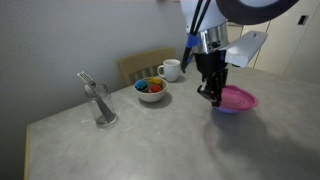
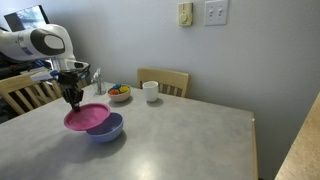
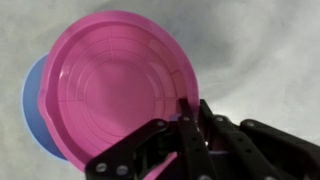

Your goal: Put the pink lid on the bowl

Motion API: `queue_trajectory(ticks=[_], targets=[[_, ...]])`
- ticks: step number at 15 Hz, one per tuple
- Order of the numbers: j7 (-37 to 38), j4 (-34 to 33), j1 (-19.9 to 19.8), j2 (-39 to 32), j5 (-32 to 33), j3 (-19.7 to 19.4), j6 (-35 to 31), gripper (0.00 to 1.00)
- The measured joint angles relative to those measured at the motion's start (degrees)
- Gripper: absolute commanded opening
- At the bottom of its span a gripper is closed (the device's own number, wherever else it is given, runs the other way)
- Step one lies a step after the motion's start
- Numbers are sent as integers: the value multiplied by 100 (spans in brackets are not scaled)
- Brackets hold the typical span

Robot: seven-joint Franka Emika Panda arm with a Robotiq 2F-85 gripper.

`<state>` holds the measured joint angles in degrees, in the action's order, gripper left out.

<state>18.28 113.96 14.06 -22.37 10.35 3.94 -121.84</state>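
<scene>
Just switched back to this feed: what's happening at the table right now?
The gripper pinches the pink lid by its rim, holding it over the bowl. The lid is off-centre and looks tilted, with a strip of blue bowl showing past one edge in the wrist view, so it is not seated yet. A mug and a small white bowl stand apart, further along the table.

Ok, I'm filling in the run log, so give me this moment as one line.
step: placing lid | pincer: shut on pink lid at its rim | lid: over bowl, off-centre, not yet seated
</scene>
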Motion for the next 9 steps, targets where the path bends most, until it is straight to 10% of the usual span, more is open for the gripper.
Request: queue_trajectory(ticks=[9], targets=[[-538, 525, -328, 573, 65, -117, 10, 3]])
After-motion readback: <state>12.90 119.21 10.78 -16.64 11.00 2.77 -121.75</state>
